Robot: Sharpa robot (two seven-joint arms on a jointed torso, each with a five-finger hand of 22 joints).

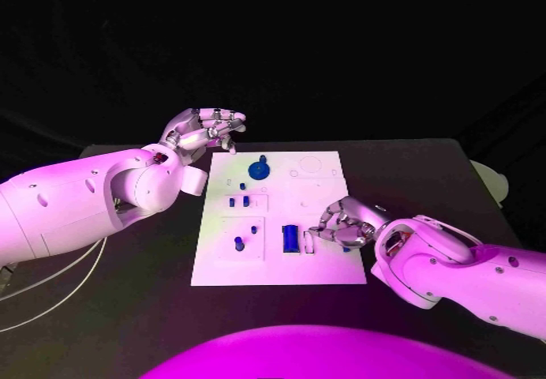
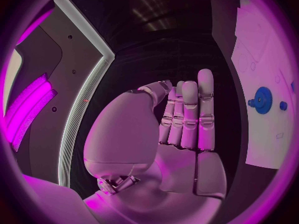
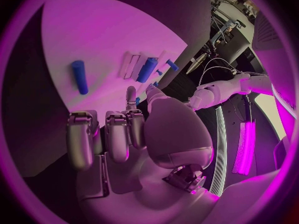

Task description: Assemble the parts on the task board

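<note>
With fingers curled in, both empty, the left hand [image 1: 205, 129] is hovering upper left of the task board [image 1: 278, 272] while the right hand [image 1: 345, 223] is hanging over its right side near a blue cylinder [image 1: 291, 238].

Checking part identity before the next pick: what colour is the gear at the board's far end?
Blue. The gear shows best in the left wrist view.

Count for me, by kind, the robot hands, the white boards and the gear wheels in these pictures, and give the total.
Hands: 2, the left hand and the right hand.
Boards: 1, the white task board.
Gear wheels: 1, the blue gear on the board.
Total: 4.
</note>
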